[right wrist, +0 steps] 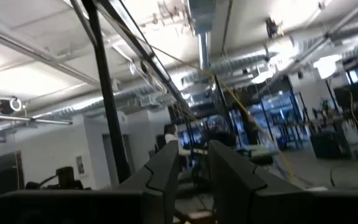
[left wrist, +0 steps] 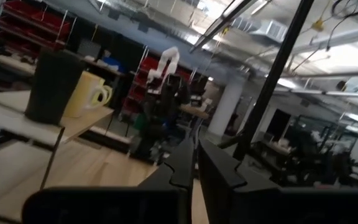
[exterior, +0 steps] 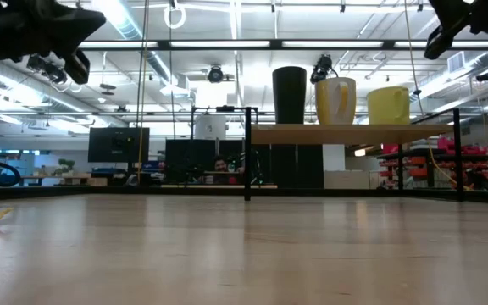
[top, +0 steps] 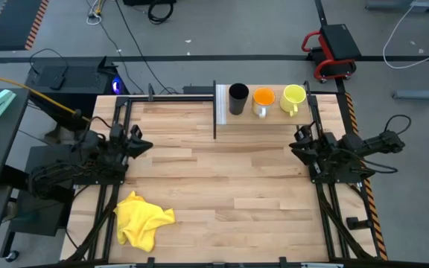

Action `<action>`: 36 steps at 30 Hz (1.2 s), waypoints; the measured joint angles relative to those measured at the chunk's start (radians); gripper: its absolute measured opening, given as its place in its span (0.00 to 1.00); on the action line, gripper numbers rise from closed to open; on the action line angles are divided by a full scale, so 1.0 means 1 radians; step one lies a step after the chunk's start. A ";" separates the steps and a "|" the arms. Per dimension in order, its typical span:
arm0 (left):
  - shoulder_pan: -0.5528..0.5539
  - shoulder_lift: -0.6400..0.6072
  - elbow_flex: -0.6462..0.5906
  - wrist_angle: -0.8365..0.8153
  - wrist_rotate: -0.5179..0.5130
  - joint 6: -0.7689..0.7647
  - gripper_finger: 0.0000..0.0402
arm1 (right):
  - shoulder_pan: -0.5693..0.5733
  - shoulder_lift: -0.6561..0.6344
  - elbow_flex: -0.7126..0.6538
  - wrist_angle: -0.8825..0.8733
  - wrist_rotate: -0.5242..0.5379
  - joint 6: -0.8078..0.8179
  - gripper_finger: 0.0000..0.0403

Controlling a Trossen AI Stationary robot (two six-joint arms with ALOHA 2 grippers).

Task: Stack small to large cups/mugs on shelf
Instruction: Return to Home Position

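Three cups stand upright on their bases in a row on the shelf (top: 274, 117) at the table's far side. They are the black cup (top: 238, 99), the orange cup (top: 263, 100) and the yellow-green mug (top: 293, 98), each apart from the others. The low view shows the black cup (exterior: 289, 95) as the tallest. My left gripper (top: 146, 143) hangs at the table's left edge, shut and empty, with its fingers (left wrist: 185, 163) almost together. My right gripper (top: 295, 143) hangs at the right edge, below the shelf in the high view, open (right wrist: 194, 165) with nothing between its fingers.
A crumpled yellow cloth (top: 141, 219) lies near the table's front left corner. The shelf has a flat whitish strip (top: 220, 104) at its left end and thin black legs (exterior: 247, 152). Bare wooden planks (top: 222, 171) lie between the two arms.
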 joint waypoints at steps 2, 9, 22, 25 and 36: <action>0.000 0.001 0.000 -0.025 0.000 0.023 0.06 | -0.006 0.000 0.000 -0.016 0.002 0.021 0.24; 0.000 0.001 0.000 -0.083 -0.016 0.087 0.06 | -0.025 0.000 0.000 -0.138 0.002 0.026 0.24; 0.000 0.001 0.000 -0.261 -0.020 0.122 0.08 | -0.045 0.000 0.000 -0.361 0.005 -0.026 0.24; 0.000 0.001 0.000 -0.262 -0.019 0.122 0.07 | -0.045 0.000 0.000 -0.381 0.005 -0.044 0.24; 0.000 0.001 0.000 -0.273 -0.019 0.148 0.08 | -0.045 0.000 0.000 -0.451 0.005 0.020 0.24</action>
